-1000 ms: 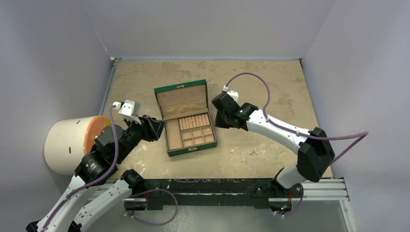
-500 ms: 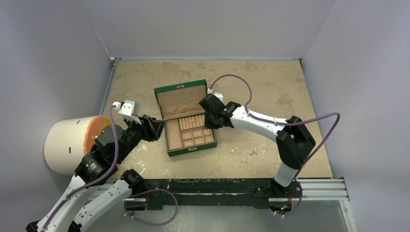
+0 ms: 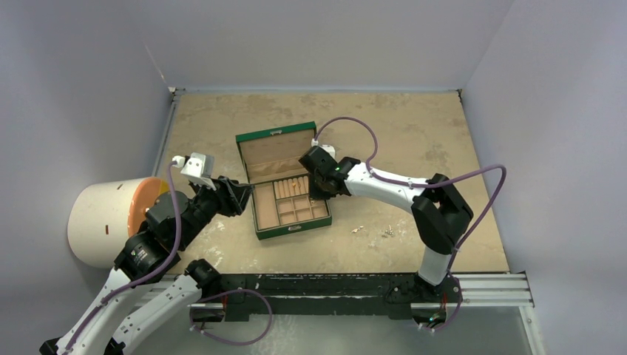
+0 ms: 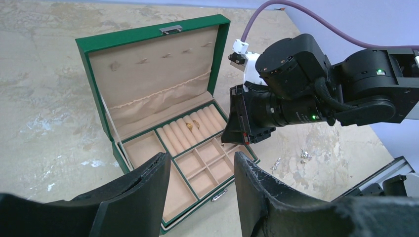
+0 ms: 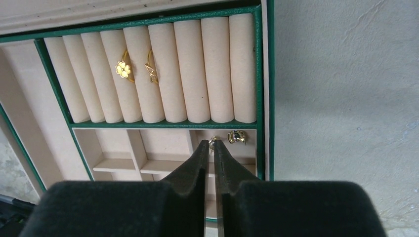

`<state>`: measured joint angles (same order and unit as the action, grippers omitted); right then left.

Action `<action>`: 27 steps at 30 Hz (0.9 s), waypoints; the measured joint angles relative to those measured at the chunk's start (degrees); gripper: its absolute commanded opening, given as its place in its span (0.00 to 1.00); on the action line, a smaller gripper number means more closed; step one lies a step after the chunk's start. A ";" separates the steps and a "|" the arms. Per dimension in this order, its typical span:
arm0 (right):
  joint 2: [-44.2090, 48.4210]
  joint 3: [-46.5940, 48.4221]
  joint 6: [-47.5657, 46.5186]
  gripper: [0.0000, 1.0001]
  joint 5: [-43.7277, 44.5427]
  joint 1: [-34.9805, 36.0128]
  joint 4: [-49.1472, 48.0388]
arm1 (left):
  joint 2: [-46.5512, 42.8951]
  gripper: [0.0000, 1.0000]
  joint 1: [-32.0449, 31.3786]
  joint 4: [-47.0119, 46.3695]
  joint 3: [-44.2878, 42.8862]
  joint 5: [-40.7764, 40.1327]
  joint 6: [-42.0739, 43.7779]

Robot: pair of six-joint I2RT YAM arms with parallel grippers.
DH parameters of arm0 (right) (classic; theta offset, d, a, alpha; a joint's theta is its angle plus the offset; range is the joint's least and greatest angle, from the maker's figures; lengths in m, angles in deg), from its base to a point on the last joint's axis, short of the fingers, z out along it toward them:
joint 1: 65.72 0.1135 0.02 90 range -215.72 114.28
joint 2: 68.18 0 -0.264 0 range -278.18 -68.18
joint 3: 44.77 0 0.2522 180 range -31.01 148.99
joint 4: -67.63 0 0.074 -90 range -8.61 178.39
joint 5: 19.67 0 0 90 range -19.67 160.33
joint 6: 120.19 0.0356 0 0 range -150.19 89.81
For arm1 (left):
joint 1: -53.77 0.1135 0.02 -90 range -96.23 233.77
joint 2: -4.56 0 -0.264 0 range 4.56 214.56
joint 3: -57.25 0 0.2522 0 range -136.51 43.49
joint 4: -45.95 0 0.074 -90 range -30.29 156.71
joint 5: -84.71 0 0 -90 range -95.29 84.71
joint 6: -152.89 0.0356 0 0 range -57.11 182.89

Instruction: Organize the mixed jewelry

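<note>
— Well, starting at the far left, what does the left gripper (image 3: pixel 238 198) have?

— Nothing. Its jaws stand partly apart and empty, just off the left wall of the green box (image 3: pixel 293 229). A white drum (image 3: pixel 100 222) with an orange face lies off to the left of its arm.

— Where is the jewelry from there?

— It is ahead of that gripper's fingers (image 4: pixel 148 182), inside the open box. Two gold rings sit in the ring rolls (image 5: pixel 217 69), a clover ring (image 5: pixel 122 69) and a second gold ring (image 5: pixel 151 73) just to its right.

— Which way do they point?

— Each band is tucked into a groove and runs along it, lengthwise with the rolls and away from the right gripper (image 5: pixel 210 144). The ornaments face up.

— And that gripper itself?

— It hangs over the box's right end, with the rings beyond its tips and to their left. Its jaws are nearly together, with only a thin slit between them. A tiny gold piece (image 5: pixel 214 141) sits right at the tips, above a small compartment. Whether it is pinched cannot be told. An earring (image 5: pixel 237 137) lies just to its right in the same compartment.

— Is anything in the way?

— From above, the right wrist covers the right end of the ring rolls.

— What lies further right?

— A few loose pieces (image 3: pixel 386 233) lie on the table (image 3: pixel 414 133), well apart from the right gripper and on the near side of its forearm. They are too small to tell which way they lie.
</note>
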<state>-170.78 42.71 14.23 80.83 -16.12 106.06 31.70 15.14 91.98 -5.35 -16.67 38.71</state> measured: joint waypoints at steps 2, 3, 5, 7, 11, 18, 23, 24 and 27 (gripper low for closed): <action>0.00 0.04 -0.02 0.16 0.02 0.00 0.00 | 0.00 0.50 0.00 0.00 0.00 0.00 0.00; 0.00 0.04 -0.02 0.16 0.07 0.00 0.02 | 0.00 0.50 0.00 0.00 0.00 0.00 0.00; 0.02 0.04 -0.04 0.18 0.20 0.00 0.04 | 0.00 0.50 0.00 0.00 0.00 0.00 0.00; 0.13 0.07 -0.04 0.18 0.31 0.00 0.11 | 0.00 0.50 0.00 0.00 0.00 0.00 0.00; 1.84 -0.02 -0.02 0.19 0.50 0.00 0.72 | 0.02 0.50 0.00 0.00 0.00 -0.09 0.00; 10.99 -2.58 0.61 0.20 3.15 0.02 2.60 | 0.11 0.50 0.00 0.00 0.00 -0.44 0.00; 17.70 -8.61 1.95 0.19 5.51 0.02 5.51 | 0.68 0.50 0.00 0.00 0.00 -0.50 0.00; 18.49 -9.66 2.12 0.19 5.90 0.00 6.16 | 0.76 0.50 0.00 0.00 0.00 -0.55 0.00; 20.94 -13.46 3.08 0.19 7.87 0.00 8.52 | 0.98 0.50 0.00 0.00 0.00 -0.66 0.00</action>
<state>-149.84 29.24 17.32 88.70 -16.12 114.58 32.68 15.14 91.98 -5.35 -17.33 38.71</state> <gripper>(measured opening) 0.193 0.498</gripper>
